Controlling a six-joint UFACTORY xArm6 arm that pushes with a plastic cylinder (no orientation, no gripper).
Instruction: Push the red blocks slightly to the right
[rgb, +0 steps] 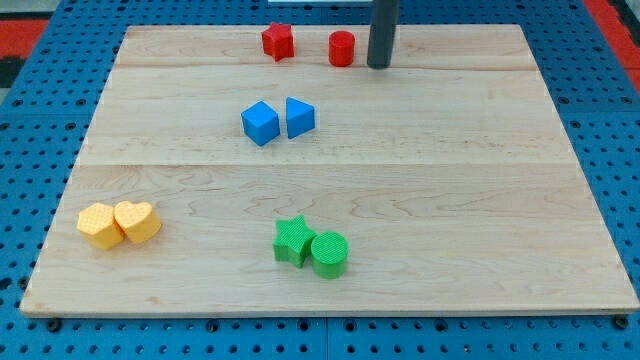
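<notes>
A red star block (278, 41) and a red cylinder (341, 48) sit near the view's top of the wooden board (450, 200), a short gap between them. My tip (378, 66) rests on the board just to the right of the red cylinder, close to it but apart. The rod rises dark and straight out of the view's top.
A blue cube (260, 123) and a blue triangular block (300, 117) sit close together, just apart, at the board's middle. A yellow hexagon (100, 225) and a yellow heart (138, 221) touch at the bottom left. A green star (294, 241) and a green cylinder (329, 254) touch at the bottom middle.
</notes>
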